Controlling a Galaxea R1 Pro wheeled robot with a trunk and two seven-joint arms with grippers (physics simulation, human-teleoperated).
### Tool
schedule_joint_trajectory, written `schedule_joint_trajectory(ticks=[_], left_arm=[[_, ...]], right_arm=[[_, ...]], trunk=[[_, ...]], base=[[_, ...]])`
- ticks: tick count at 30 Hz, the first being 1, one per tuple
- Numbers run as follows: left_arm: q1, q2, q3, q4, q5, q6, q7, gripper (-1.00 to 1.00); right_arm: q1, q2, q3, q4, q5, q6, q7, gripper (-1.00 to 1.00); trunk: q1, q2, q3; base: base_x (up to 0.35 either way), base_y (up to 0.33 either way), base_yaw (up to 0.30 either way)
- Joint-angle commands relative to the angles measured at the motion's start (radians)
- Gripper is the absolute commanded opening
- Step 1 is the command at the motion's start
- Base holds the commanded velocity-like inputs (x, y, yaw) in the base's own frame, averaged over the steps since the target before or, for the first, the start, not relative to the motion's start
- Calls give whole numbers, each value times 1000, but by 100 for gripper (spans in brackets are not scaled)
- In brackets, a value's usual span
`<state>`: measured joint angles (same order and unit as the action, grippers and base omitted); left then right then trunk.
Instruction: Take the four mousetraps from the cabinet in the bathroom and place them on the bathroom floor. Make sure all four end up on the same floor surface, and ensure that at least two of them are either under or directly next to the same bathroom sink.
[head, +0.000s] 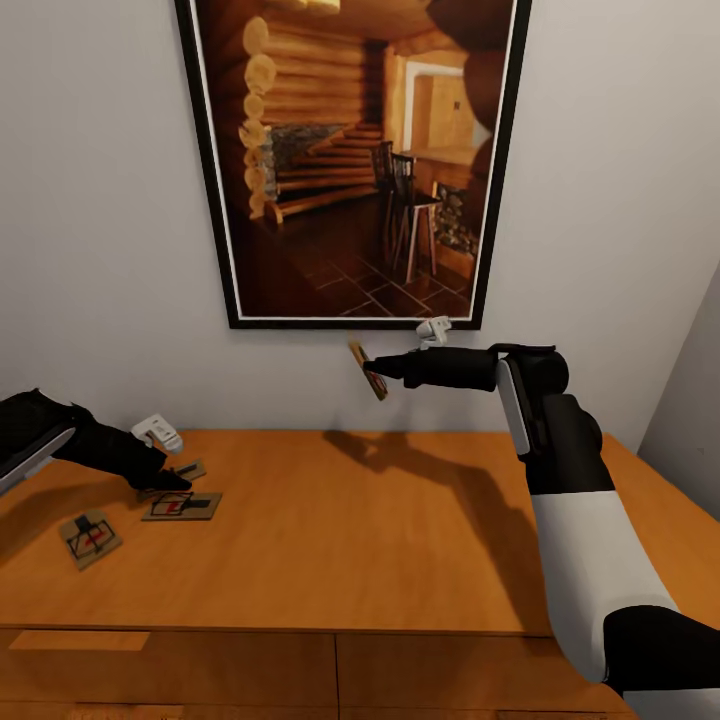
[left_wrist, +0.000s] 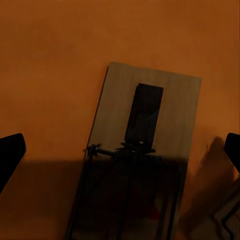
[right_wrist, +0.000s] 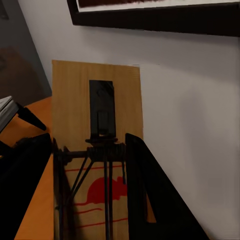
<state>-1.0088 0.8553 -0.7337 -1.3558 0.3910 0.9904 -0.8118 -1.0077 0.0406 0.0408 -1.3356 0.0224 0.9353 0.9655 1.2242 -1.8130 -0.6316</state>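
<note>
Head view, nearest: the drawer fronts of the cabinet (head: 330, 665) run along its front edge, with the orange-brown top above them. The right arm's white forearm rises over the right half of the top, which is otherwise bare from the centre to the right edge, as is the strip along the front edge.

Left part of the top: three mousetraps lie flat. The nearest mousetrap (head: 89, 538) sits closest to the left edge, apart from the others. The second mousetrap (head: 182, 505) lies just beyond it, toward the centre. The third mousetrap (head: 185, 472) (left_wrist: 145, 150) lies just behind the second, their edges very close. The left gripper (head: 170, 480) is low over this pair; in the left wrist view its two dark fingertips (left_wrist: 11, 152) stand wide apart, released, one on each side of the third trap, with bare wood between each tip and the trap's long edges.

Farther back, above the rear edge: the right gripper (head: 378, 370) holds the fourth mousetrap (head: 367, 370) (right_wrist: 97, 145) clamped between its fingers, lifted clear of the top and tilted, close to the grey wall (head: 90, 200) and just under the bottom edge of the framed picture (head: 350, 160).
</note>
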Motion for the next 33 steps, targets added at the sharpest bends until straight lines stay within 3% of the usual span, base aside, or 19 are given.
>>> schedule_joint_trajectory(ticks=[1,10,16,33], left_arm=[[-2,1,-3,0,1,3,-1,100],[-2,2,-1,0,1,3,-1,100],[-2,2,-1,0,2,3,-1,100],[-2,2,-1,0,0,2,0,100]], right_arm=[[-1,1,-1,-1,2,7,4,-100],[-1,1,-1,-1,2,7,4,-100],[-1,1,0,-1,2,7,4,-100],[-1,1,0,-1,2,7,4,-100]], trunk=[[4,-8,-4],[12,-22,-11],[35,-64,-29],[35,-64,-29]], base=[[0,0,0],[0,0,0],[0,0,0],[0,0,0]])
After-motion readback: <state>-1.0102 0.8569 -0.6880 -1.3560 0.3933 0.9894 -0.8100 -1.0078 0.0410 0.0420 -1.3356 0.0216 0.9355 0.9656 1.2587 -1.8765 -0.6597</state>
